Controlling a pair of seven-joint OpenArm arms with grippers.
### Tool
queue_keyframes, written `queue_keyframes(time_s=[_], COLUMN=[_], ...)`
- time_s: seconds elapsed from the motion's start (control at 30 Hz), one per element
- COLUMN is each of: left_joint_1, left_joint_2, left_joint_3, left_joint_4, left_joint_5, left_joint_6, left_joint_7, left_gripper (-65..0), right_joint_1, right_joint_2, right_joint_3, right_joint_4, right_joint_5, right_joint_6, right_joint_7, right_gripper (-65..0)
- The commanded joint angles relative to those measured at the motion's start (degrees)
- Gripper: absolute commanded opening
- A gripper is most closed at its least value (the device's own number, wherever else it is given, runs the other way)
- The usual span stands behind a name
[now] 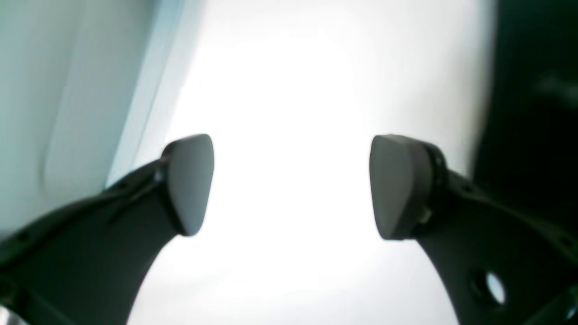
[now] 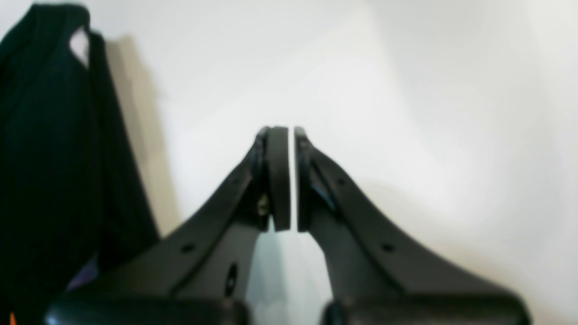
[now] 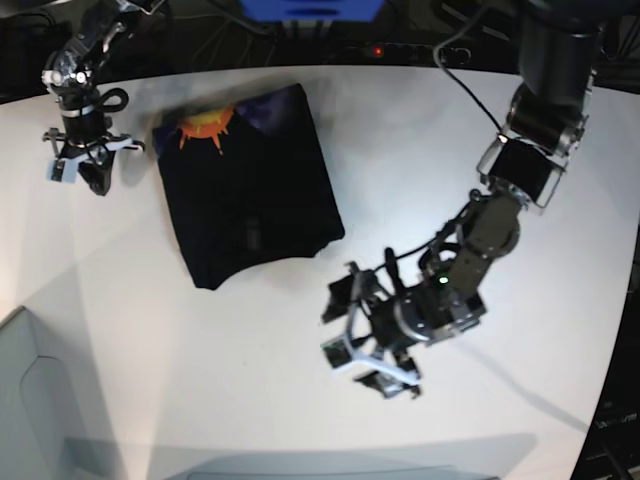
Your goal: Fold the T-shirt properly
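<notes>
The T-shirt [image 3: 245, 190] lies folded into a black rectangle on the white table, left of centre, with an orange sun print [image 3: 205, 125] at its far end. My right gripper [image 3: 88, 175] hangs just left of the shirt, apart from it. Its pads are shut with nothing between them [image 2: 292, 180], and the shirt [image 2: 45, 135] with a small white label [image 2: 80, 45] shows to its left. My left gripper [image 3: 358, 338] is over bare table off the shirt's near right corner. It is open and empty [image 1: 293, 185], with black cloth [image 1: 533, 90] at the right edge of the left wrist view.
A pale grey container [image 3: 25, 390] [image 1: 67, 90] sits at the table's near left corner and shows blurred beside the left gripper. A blue box [image 3: 310, 8] and cables lie beyond the table's far edge. White tabletop [image 3: 480, 130] stretches to the right of the shirt.
</notes>
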Motion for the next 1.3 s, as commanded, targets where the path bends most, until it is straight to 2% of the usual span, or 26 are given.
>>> queue_keyframes(time_s=[0.0, 0.2, 0.33, 0.4, 0.47, 0.53, 0.63, 0.87, 1.27], left_joint_1=[0.39, 11.9, 21.31, 24.83, 28.08, 30.54, 33.62, 38.37, 41.09], left_joint_2=[-0.61, -4.57, -4.39, -3.69, -3.07, -2.02, -0.61, 2.38, 7.91], left_joint_3=[-2.23, -14.45, -26.4, -31.59, -38.01, -43.72, -50.23, -58.23, -65.88], left_joint_4=[1.6, 6.35, 8.63, 8.99, 8.72, 8.37, 8.37, 8.99, 8.99], left_joint_5=[-0.55, -0.55, -0.72, -3.27, -7.84, -12.24, -16.99, -19.71, -19.71], left_joint_6=[0.1, 0.28, 0.01, 0.01, 0.01, 0.1, 0.36, 0.45, 0.45], left_joint_7=[-0.84, -0.84, -1.19, -1.28, -0.93, -0.93, -0.84, -0.84, -0.93], left_gripper=[-14.1, -14.2, -15.6, -21.6, -30.4, -36.4, -37.2, -39.2, -58.6], right_joint_1=[0.37, 0.29, -0.86, -1.56, -2.35, -3.67, -5.25, -9.03, -12.64], right_joint_2=[0.31, -0.48, -0.48, -0.56, -0.83, -1.27, -1.27, -2.94, -4.08], right_joint_3=[0.08, -1.33, -3.53, -4.14, -5.81, -6.87, -8.63, -11.18, -11.27], right_joint_4=[0.98, 0.98, 0.98, 0.98, 0.98, 0.98, 0.98, 2.56, 3.97], right_joint_5=[1.24, 1.24, 1.24, 1.24, 1.24, 1.24, 1.24, 1.32, 1.32], right_joint_6=[0.67, 0.67, 0.67, 0.67, 0.67, 0.67, 0.67, 0.67, 0.67], right_joint_7=[1.94, 1.94, 1.94, 1.94, 1.94, 1.94, 1.94, 2.38, 2.38], right_gripper=[-65.0, -65.0, -65.0, -65.0, -65.0, -65.0, -65.0, -65.0, -65.0])
